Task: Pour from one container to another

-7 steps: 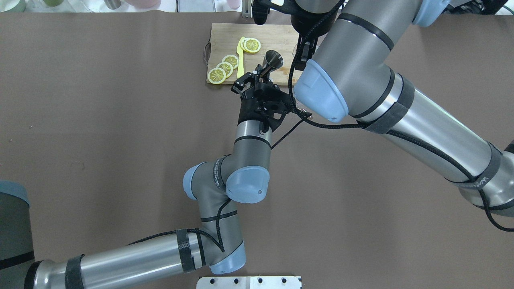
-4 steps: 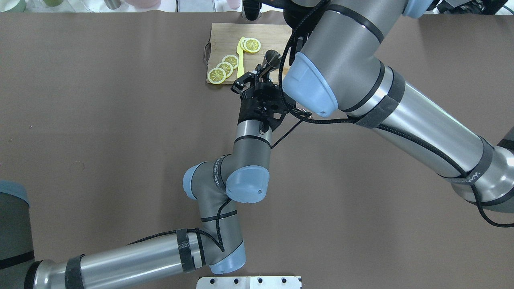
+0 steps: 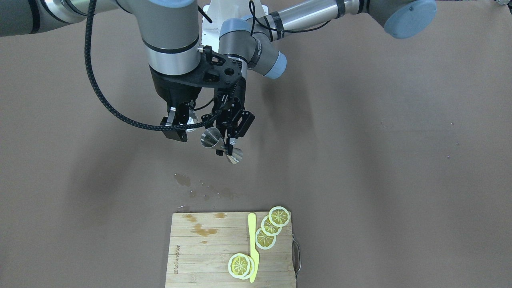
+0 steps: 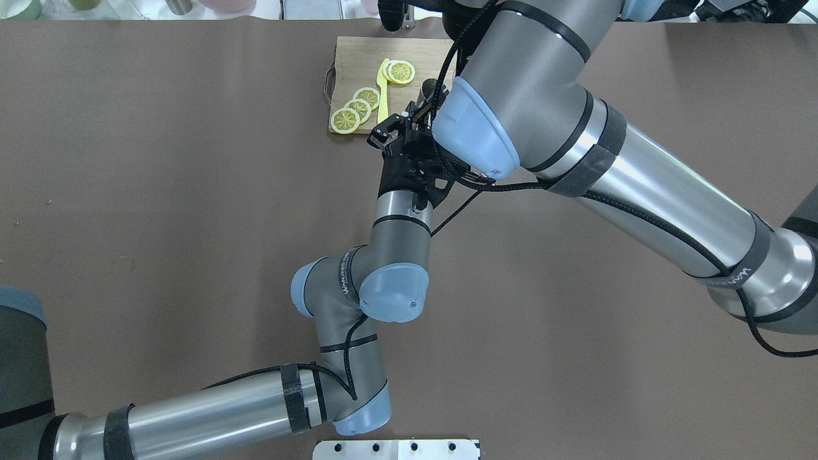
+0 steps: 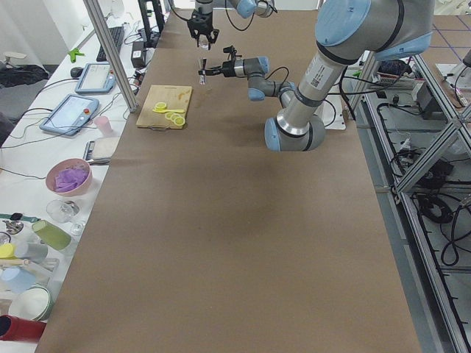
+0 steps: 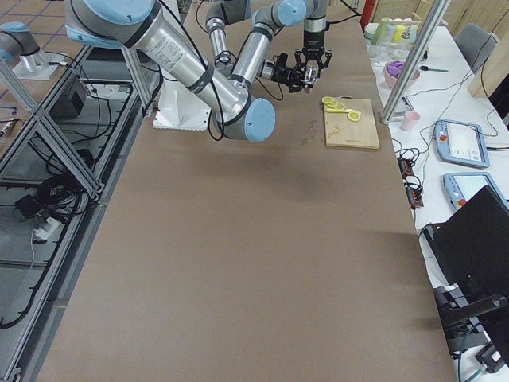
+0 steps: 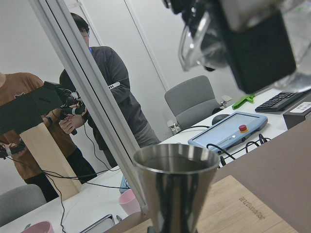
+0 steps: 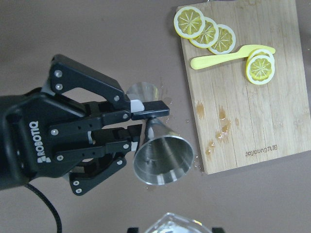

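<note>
My left claw (image 8: pixel 146 124), black with ROBOTIQ printed in white on its body, pinches a polished steel jigger (image 8: pixel 164 160) at its narrow waist; the jigger is two cones joined tip to tip, held in the air over the matte brown table (image 3: pixel 360 140), just beside the bamboo board (image 8: pixel 262 121); my right claw (image 3: pixel 178 124) grips a clear glass (image 7: pixel 201 43) close by, higher than the jigger; amber wet spots mark the board, which carries lemon slices (image 8: pixel 204 31), a yellow plastic knife (image 8: pixel 228 57) and a burnt-in mark I cannot read.
</note>
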Tool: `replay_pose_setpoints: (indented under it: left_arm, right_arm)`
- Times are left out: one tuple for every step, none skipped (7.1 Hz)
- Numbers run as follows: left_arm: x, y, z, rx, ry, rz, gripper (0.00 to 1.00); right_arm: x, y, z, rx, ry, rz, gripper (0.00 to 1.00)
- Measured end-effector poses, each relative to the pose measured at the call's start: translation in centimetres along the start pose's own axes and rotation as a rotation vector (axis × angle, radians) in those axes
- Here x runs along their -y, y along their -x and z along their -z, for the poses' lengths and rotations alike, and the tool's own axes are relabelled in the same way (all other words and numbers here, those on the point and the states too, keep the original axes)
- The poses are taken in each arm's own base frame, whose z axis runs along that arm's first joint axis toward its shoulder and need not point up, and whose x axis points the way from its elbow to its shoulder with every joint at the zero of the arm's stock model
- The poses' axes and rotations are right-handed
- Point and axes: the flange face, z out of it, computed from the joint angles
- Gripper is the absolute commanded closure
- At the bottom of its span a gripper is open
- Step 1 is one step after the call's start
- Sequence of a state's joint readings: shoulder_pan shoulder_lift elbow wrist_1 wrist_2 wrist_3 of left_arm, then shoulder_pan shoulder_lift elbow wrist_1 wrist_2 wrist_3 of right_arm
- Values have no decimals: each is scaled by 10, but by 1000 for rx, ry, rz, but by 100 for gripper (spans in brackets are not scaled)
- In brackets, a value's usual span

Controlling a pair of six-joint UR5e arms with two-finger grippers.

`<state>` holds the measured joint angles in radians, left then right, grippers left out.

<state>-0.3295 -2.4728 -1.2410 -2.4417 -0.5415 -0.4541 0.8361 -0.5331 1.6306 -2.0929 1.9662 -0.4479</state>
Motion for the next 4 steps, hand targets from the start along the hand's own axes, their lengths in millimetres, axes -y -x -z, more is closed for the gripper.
replay_pose_setpoints:
  left_arm:
    - [1, 0, 0, 0, 0, 0, 100]
    - [2, -1, 0, 0, 0, 0, 100]
    - [3, -3, 1, -1, 1, 0, 100]
    - [6, -4, 1, -3, 0, 2, 100]
  right_arm:
    - [4, -2, 1, 2, 8, 1, 100]
    - [7, -3, 1, 4, 14, 3, 100]
    - [8, -4, 0, 3, 21, 4, 100]
    - [9, -4, -1, 0, 27, 5, 100]
